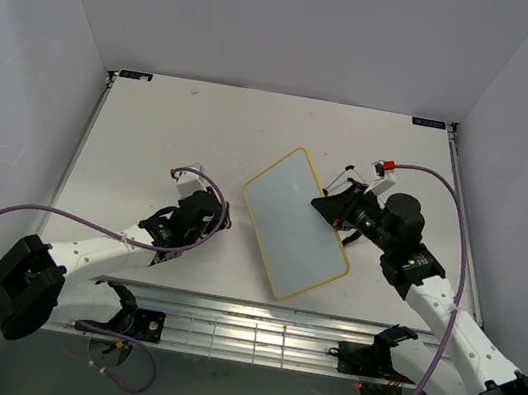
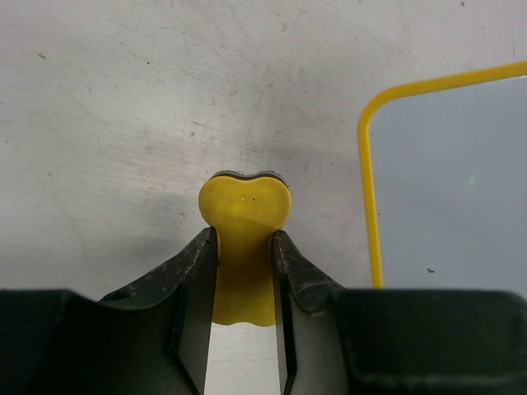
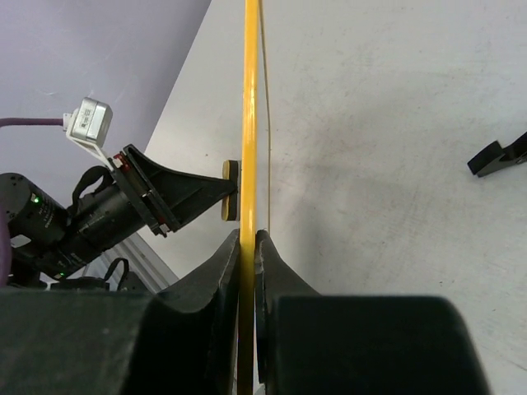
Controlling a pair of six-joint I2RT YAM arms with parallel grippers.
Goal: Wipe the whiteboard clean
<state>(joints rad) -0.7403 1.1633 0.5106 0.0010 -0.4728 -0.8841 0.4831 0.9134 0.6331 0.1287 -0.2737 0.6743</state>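
- Whiteboard [image 1: 295, 225] sits mid-table [image 1: 154, 128], skewed, between the two arms. I see no writing on its face from above.
- Right claw [image 3: 249, 240] is clamped on the board's thin yellow frame [image 3: 249, 115], on the edge nearest that arm. The wrist view shows the board edge-on between the fingers.
- Left claw [image 2: 244, 247] is pinched on the yellow eraser [image 2: 244, 204], and the block's rounded end sticks out past the fingertips. Its yellow body is a stiff, shaped grip.
- The eraser is just beside the board's rounded corner, over bare table. I can't tell whether it touches the frame.
- My read on handling: the board is light, stiff and thin with a slick face. It will skate or pivot under wiping pressure.
- Hold it by the frame edge as the right claw does, and keep the fingers off the face.
- I'd wipe toward the clamped side with light pressure so the board doesn't twist out.
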